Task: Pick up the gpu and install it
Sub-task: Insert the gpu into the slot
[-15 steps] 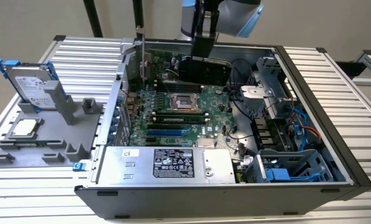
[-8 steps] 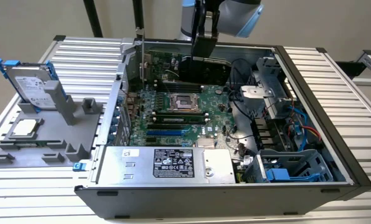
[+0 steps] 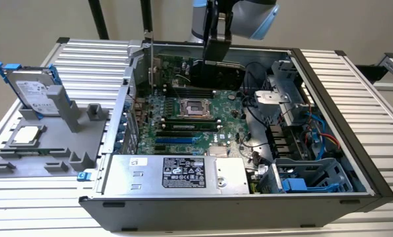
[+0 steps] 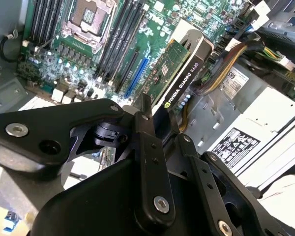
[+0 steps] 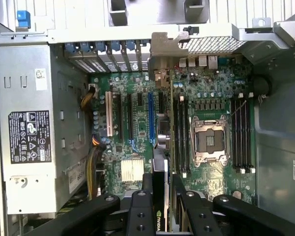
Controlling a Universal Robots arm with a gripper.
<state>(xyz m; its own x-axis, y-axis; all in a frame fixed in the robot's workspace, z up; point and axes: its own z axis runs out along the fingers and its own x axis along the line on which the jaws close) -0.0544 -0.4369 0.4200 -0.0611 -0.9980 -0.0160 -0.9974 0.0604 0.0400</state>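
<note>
- Exterior view has the gpu [image 3: 215,74] standing on edge over the motherboard [image 3: 183,123], near the board's far edge from the camera, with the gripper [image 3: 216,58] on its upper edge.
- In the second wrist view the gpu [image 4: 179,73] runs edge-on away from the gripper [image 4: 160,115], green circuit board on one face and black shroud on the other.
- The fingers [image 4: 146,132] are clenched on the card with one on each face, parted no wider than its thickness.
- In the first wrist view the gpu [image 5: 160,162] lies along the motherboard's [image 5: 137,147] expansion slots, beside the blue slot [image 5: 150,115]. Whether its edge connector touches a slot I cannot tell.
- Handling, as I judge it: light and stiff, but fragile. The board side carries small parts and the connector edge should not be scraped.
- The best hold is probably across the shroud and board near mid-length, as here, so the card does not swing.
</note>
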